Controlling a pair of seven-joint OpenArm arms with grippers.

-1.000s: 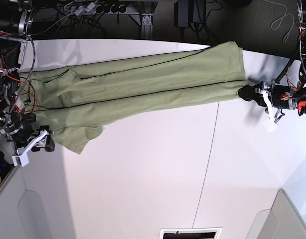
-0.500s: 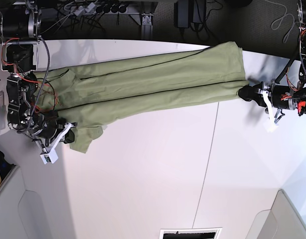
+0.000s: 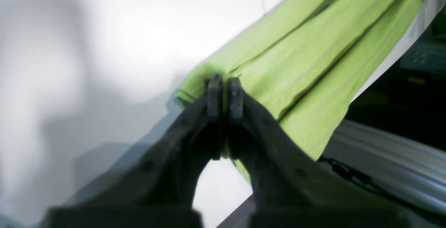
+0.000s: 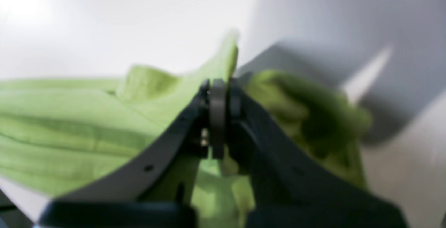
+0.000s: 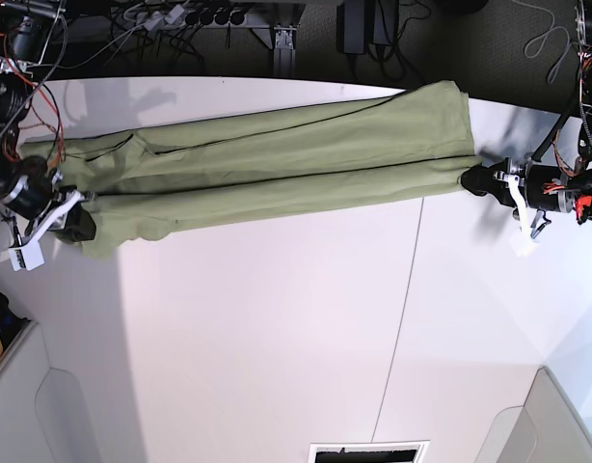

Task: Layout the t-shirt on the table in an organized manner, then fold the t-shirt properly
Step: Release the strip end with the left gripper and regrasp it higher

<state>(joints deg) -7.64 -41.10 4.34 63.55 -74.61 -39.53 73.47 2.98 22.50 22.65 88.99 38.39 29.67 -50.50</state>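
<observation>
Now we've got the plain olive-green cotton t-shirt (image 5: pixel 277 159) pulled into a long band across the far part of the big white tabletop (image 5: pixel 277 347), long axis running arm to arm. Left gripper (image 5: pixel 477 180) is pinched shut on one end, right gripper (image 5: pixel 76 224) clamped on the other w/ bunched cloth. Next spread probably goes crosswise, toward the near edge.

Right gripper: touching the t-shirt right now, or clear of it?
Touching. The right wrist view shows the right gripper shut on a bunch of the t-shirt, green cloth pinched between its closed tips.
</observation>
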